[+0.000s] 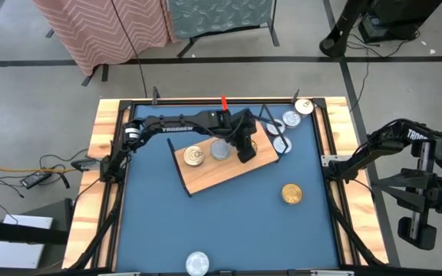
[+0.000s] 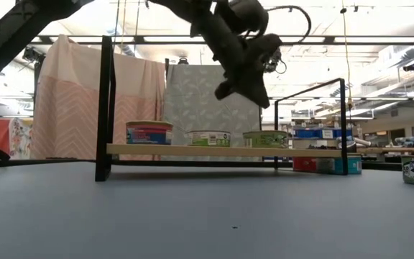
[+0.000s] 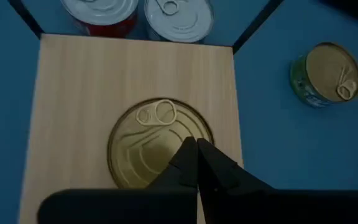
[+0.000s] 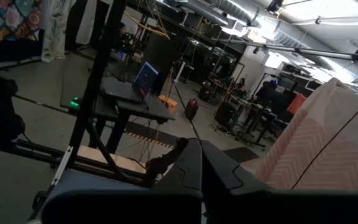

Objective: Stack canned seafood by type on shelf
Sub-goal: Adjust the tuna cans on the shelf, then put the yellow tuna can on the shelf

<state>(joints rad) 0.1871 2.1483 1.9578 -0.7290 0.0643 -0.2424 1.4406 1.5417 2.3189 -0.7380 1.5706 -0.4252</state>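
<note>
Hovering above the shelf (image 1: 225, 165), the left gripper (image 3: 197, 163) has its fingers together, empty, over a gold can (image 3: 159, 144). Next move calls for fetching the loose gold can (image 1: 291, 194). Right gripper (image 4: 201, 163) waits closed, off-table.

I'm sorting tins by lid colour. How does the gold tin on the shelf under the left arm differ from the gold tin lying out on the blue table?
The gold tin on the shelf rests on the wooden board, directly below the shut left end effector; the gold tin on the table sits alone on blue, off the shelf. The table tin shows a green side label; the shelf tin's side is green too. Both are round, upright, gold-lidded with pull tabs.
</note>
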